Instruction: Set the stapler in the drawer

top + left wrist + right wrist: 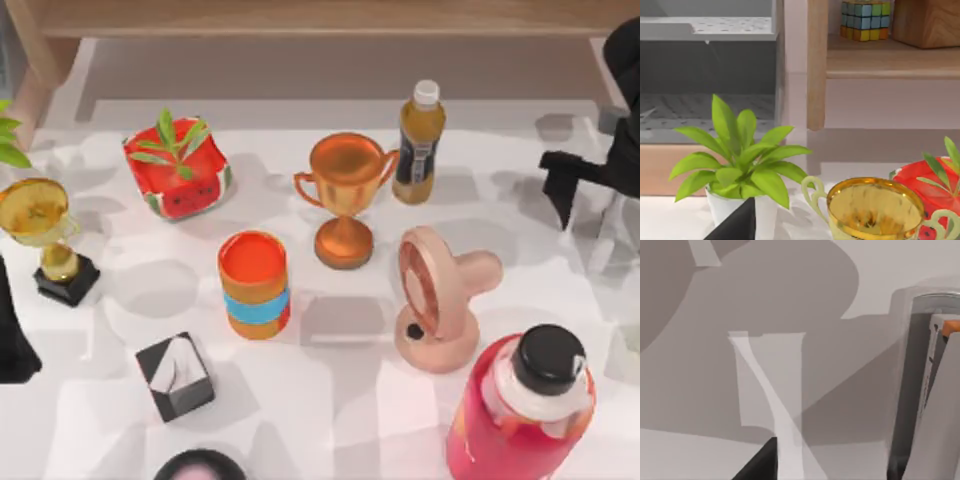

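Item: stapler (940, 405), pale grey with a thin dark seam, taken to be the slim thing seen close in the right wrist view, at the worktop's (330, 420) right edge; long axis judged to run lengthwise away from the wrist camera, pointing end not made out. Right gripper (565, 185) is held over that edge, presumably for the pick-up; grip state cannot be told. Left arm (12, 340) is parked at the left edge, grip likewise untold
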`<act>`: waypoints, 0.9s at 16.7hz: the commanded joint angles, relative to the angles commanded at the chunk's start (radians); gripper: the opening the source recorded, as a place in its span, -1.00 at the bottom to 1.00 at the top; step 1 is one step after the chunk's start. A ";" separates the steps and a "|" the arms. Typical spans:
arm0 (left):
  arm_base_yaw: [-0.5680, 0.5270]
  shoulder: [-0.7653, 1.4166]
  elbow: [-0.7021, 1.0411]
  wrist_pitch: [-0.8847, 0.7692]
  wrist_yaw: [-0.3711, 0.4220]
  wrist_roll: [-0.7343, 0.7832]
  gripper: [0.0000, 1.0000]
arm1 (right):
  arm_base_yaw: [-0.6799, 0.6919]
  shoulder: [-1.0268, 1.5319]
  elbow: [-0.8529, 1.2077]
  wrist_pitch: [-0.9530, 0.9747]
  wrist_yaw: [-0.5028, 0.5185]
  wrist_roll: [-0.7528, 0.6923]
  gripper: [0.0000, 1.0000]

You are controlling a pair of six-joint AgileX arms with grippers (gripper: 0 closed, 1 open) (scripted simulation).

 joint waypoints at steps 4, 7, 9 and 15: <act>0.000 0.000 0.000 0.000 0.000 0.000 1.00 | 0.000 0.000 0.000 0.000 0.000 0.000 -0.21; 0.000 0.000 0.000 0.000 0.000 0.000 1.00 | 0.000 0.000 0.000 0.000 0.000 0.000 -0.66; 0.000 0.000 0.000 0.000 0.000 0.000 1.00 | 0.000 0.000 0.000 0.000 0.000 0.000 -0.96; 0.000 0.000 0.000 0.000 0.000 0.000 1.00 | 0.000 0.000 0.000 0.000 0.000 0.000 -1.00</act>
